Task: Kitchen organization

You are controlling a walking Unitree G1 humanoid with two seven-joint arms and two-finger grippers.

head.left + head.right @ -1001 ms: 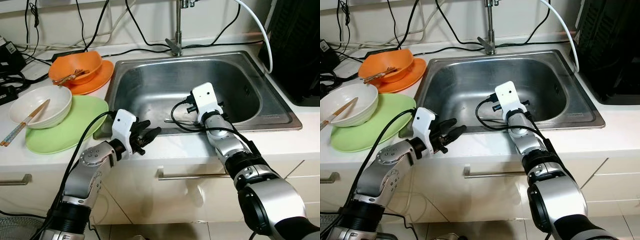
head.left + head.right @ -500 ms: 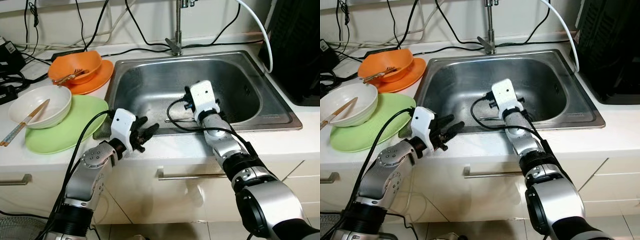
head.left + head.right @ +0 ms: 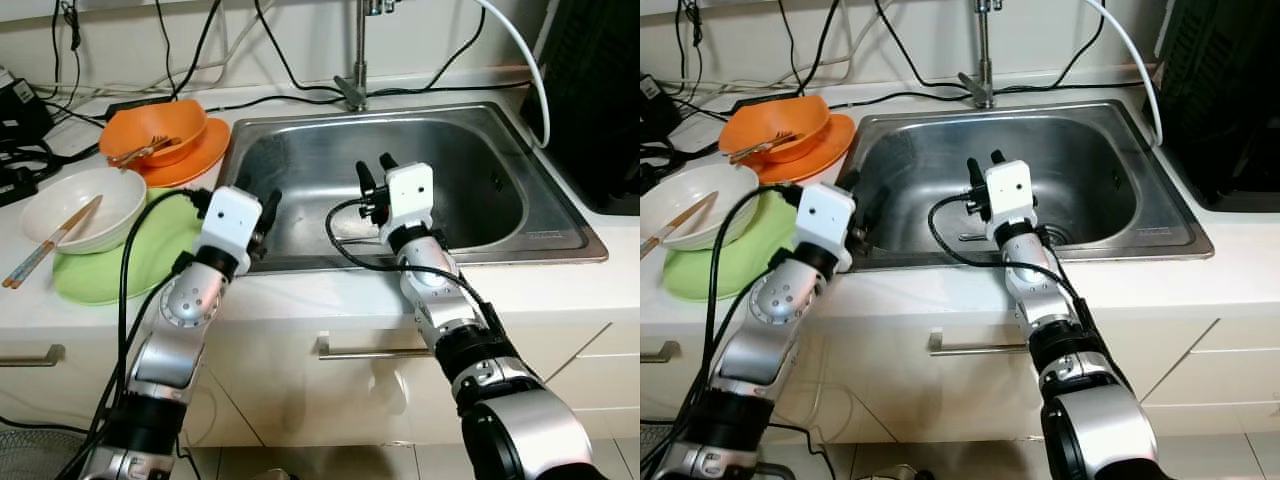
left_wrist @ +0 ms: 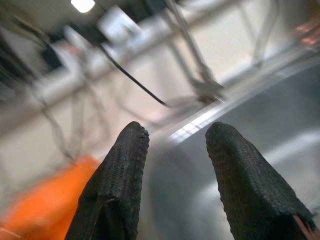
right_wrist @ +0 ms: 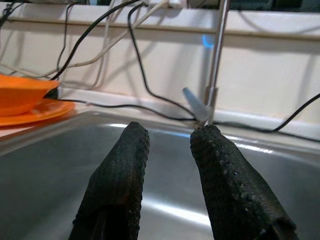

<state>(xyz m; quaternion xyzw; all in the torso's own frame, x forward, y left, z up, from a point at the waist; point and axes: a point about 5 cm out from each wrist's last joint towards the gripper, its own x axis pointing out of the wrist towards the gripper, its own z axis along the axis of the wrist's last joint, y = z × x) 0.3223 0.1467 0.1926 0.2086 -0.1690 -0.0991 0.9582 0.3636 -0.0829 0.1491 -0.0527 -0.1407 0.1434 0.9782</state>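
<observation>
A steel sink [image 3: 470, 125] lies ahead, with a thin metal utensil [image 3: 970, 237] on its floor. To its left an orange bowl [image 3: 160, 128] holding a utensil sits on an orange plate [image 3: 185, 165]. A white bowl [image 3: 80, 205] with chopsticks [image 3: 50, 243] rests on a green plate [image 3: 100, 275]. My left gripper [image 3: 268, 205] hovers open at the sink's front left corner, with nothing between its fingers [image 4: 117, 175]. My right gripper [image 3: 373, 170] is open over the basin, with its fingers [image 5: 120, 170] aimed at the faucet [image 5: 212, 75] and nothing held.
The faucet [image 3: 358, 60] stands at the sink's back rim. Black cables [image 3: 200, 60] trail along the back wall and counter. A white hose [image 3: 525, 70] curves down at the right, next to a tall black appliance [image 3: 600, 100]. Cabinet handles [image 3: 375, 350] sit below the counter.
My left gripper swung up from the counter's front edge to the sink's left front corner. My right gripper rose out of the basin and tilted its fingers up toward the faucet.
</observation>
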